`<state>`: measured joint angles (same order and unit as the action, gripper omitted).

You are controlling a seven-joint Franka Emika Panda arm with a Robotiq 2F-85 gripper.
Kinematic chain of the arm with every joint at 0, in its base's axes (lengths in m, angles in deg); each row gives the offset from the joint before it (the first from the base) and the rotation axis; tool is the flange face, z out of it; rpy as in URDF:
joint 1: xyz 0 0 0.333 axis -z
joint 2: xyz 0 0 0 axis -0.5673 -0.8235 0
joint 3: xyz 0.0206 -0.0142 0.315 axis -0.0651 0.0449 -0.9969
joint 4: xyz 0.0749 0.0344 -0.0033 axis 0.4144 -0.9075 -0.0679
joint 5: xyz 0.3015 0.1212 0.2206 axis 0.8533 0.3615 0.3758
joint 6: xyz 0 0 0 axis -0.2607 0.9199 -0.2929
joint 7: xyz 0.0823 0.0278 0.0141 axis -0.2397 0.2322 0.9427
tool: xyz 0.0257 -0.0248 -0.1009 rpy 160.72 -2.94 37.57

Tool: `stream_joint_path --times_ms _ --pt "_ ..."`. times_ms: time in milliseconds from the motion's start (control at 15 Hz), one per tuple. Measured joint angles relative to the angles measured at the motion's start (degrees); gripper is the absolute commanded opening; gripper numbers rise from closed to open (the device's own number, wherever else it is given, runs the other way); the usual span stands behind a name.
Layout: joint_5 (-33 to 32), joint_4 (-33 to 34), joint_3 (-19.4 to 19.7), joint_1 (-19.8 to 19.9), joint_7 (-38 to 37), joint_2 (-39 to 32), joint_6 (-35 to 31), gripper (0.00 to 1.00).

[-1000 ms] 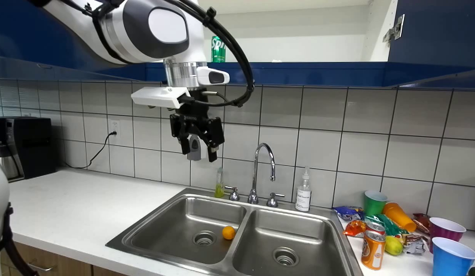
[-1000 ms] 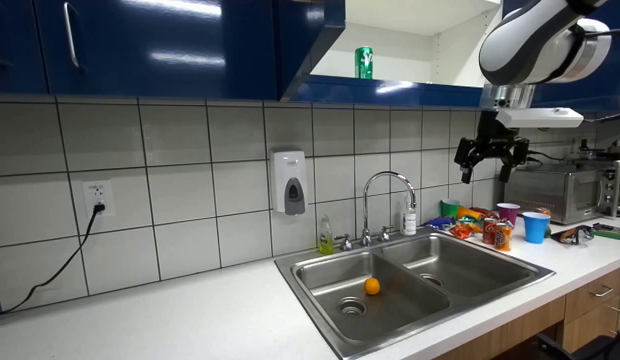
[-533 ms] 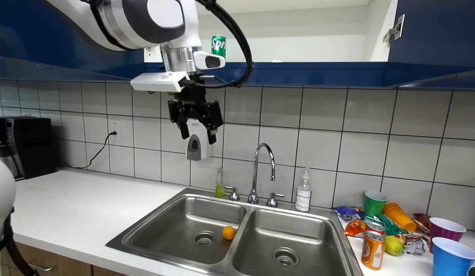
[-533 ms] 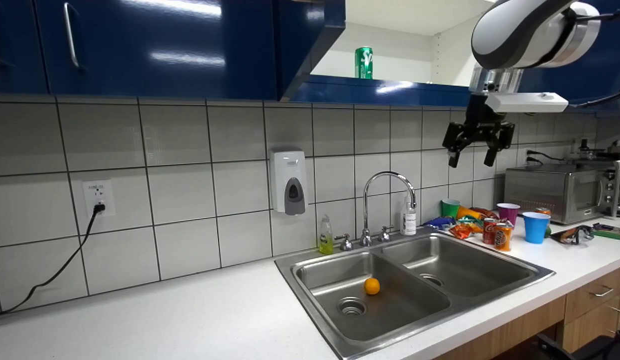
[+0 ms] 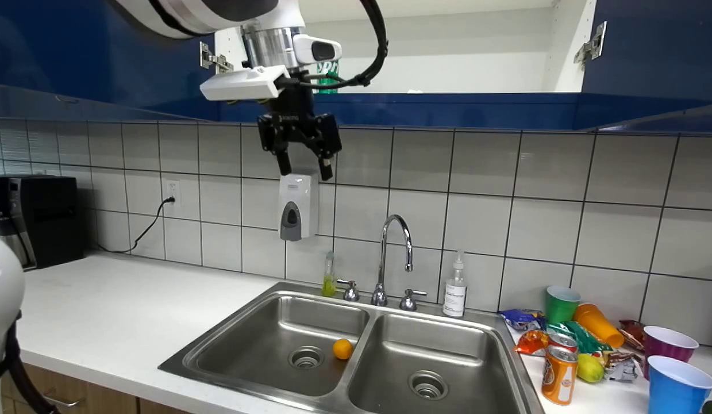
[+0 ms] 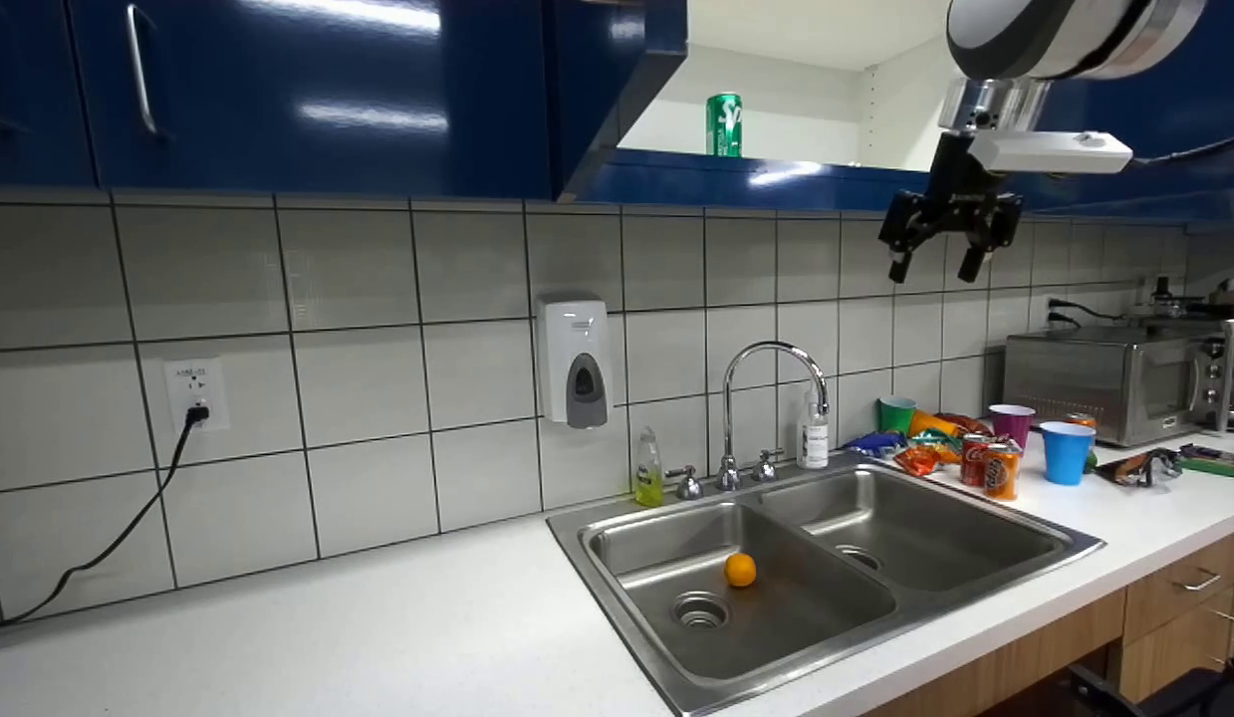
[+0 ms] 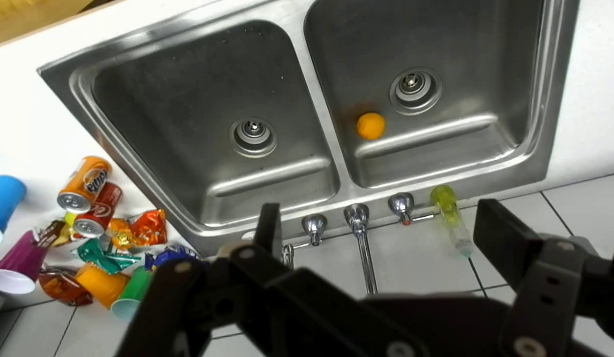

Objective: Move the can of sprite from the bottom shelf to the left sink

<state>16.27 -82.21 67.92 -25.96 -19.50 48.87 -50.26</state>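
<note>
The green sprite can (image 6: 724,124) stands upright on the bottom shelf, behind its blue front edge (image 6: 756,181). In an exterior view the can (image 5: 327,67) is partly hidden by the arm and cable. The shelf's top surface is hard to see from below. My gripper (image 5: 305,171) points down, open and empty, just below the cupboard's lower edge and apart from the can; it also shows in an exterior view (image 6: 933,271). In the wrist view the gripper (image 7: 381,228) has its fingers wide apart. The left sink (image 5: 258,368) lies below and appears on the right in the wrist view (image 7: 485,74).
A small orange object (image 6: 740,570) lies in the left sink. The faucet (image 5: 383,259), soap dispenser (image 5: 298,210) and bottles stand behind the sinks. Cans, wrappers and cups (image 5: 680,385) crowd the counter to the right. An open blue cupboard door (image 6: 617,90) juts out.
The arm and gripper have risen, from well below the cupboard to just under its edge. The gripper stays open. The can has not moved, and the arm and cable now cover more of it.
</note>
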Motion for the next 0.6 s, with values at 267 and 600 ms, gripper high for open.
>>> stream_joint_path --times_ms 267,600 --pt "0.0 3.9 0.0 -0.9 0.6 0.7 0.6 1.00" --pt "0.0 8.5 -0.2 -2.6 0.8 0.8 0.6 1.00"
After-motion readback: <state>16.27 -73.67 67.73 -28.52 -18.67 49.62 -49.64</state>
